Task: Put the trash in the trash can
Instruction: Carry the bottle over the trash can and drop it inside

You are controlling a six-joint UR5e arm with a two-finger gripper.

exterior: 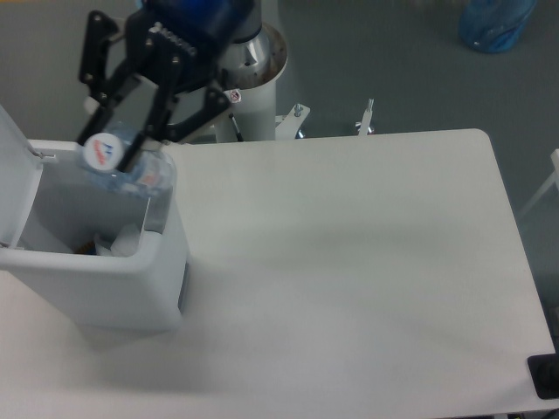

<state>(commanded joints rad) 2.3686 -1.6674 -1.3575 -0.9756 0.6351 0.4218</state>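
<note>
**Bottle held over the open bin**

The fingers [131, 140] are clamped on the crushed plastic bottle [122, 164], which hangs just below them at the far-right rim of the trash can [105, 279]. The lid [13, 175] stands open off to the left in the camera view. Something white, possibly the cardboard scrap [122, 243], lies inside the bin beneath them. The step in hand looks like the carry-over ending; next, the bottle needs to sit fully above the opening before the fingers part. The tabletop [349, 262] spreads to the right in the view.

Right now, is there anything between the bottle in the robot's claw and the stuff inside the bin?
In the camera view, nothing: the bottle, held in the gripper, hangs over the open trash can, above the white trash.
</note>
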